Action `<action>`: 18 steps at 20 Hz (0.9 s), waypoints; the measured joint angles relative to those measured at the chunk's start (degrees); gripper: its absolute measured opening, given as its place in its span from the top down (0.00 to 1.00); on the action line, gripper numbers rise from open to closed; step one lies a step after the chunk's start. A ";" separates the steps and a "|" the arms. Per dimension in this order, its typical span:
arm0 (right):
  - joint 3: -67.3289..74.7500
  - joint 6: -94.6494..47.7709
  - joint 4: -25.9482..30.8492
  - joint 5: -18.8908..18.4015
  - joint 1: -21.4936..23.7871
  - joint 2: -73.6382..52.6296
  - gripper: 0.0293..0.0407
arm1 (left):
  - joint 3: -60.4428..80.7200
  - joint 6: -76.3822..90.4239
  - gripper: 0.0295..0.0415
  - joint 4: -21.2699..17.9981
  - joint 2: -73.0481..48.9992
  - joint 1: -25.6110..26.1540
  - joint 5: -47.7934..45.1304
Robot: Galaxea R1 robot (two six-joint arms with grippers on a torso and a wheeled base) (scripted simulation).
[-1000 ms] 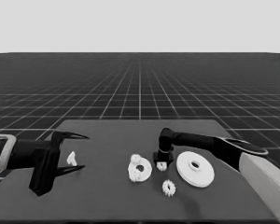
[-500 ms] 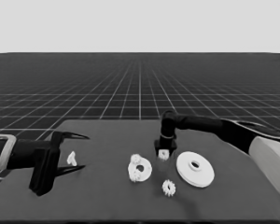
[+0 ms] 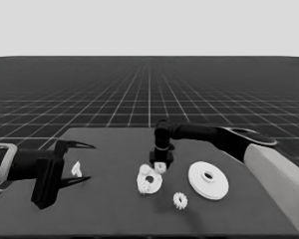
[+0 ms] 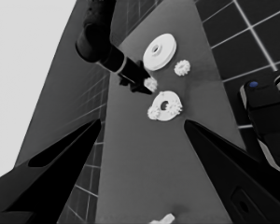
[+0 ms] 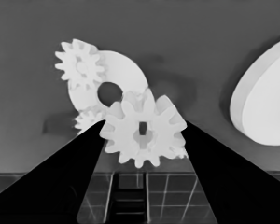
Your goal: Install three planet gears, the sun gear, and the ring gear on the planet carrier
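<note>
White toothed planet gear (image 5: 142, 133), clamped in the right gripper (image 3: 160, 165), could foul gears seated on the flat white planet carrier (image 3: 149, 182); left gripper (image 3: 75, 162) waits wide.

Dark flat table (image 3: 114, 219) in the foreground, matte surface, straight far edge. Beyond it a dark floor (image 3: 149, 94) ruled with a pale grid running to the horizon. Pale blank band (image 3: 149, 27) above. Even, flat light.

You've got a white toothed gear (image 5: 143, 133) between black fingers (image 5: 60, 179); white smaller round part (image 3: 149, 180). Dark table (image 3: 109, 214); pale gridded floor (image 3: 89, 99) beyond.
</note>
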 joint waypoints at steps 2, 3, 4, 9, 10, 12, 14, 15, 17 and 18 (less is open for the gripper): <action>-0.06 0.05 0.00 -0.01 0.00 0.08 0.83 | 0.00 0.00 0.25 0.00 0.00 0.00 0.00; -1.79 -1.03 -3.57 1.02 -3.40 0.57 0.83 | 0.00 0.00 0.25 0.00 0.00 0.00 0.00; -3.24 -1.88 -5.61 1.80 -5.85 0.97 0.83 | 0.00 0.00 0.25 0.00 0.00 0.00 0.00; -5.76 -3.30 -8.13 3.09 -8.62 1.69 0.84 | 0.00 0.00 0.25 0.00 0.00 0.00 0.00; -5.84 -3.34 -8.20 3.13 -8.71 1.72 0.83 | 0.00 0.00 0.25 0.00 0.00 0.00 0.00; -5.91 -3.38 -8.28 3.18 -8.79 1.74 0.83 | 0.00 0.00 0.25 0.00 0.00 0.00 0.00; -5.94 -3.40 -8.30 3.20 -8.81 1.75 0.31 | 0.00 0.00 0.25 0.00 0.00 0.00 0.00; -5.94 -3.40 -8.31 3.20 -8.81 1.75 0.23 | 0.00 0.00 0.25 0.00 0.00 0.00 0.00; -5.94 -3.40 -8.31 3.20 -8.82 1.75 0.20 | 0.00 0.00 0.25 0.00 0.00 0.00 0.00; -5.95 -3.40 -8.31 3.20 -8.82 1.75 0.19 | 0.00 0.00 0.25 0.00 0.00 0.00 0.00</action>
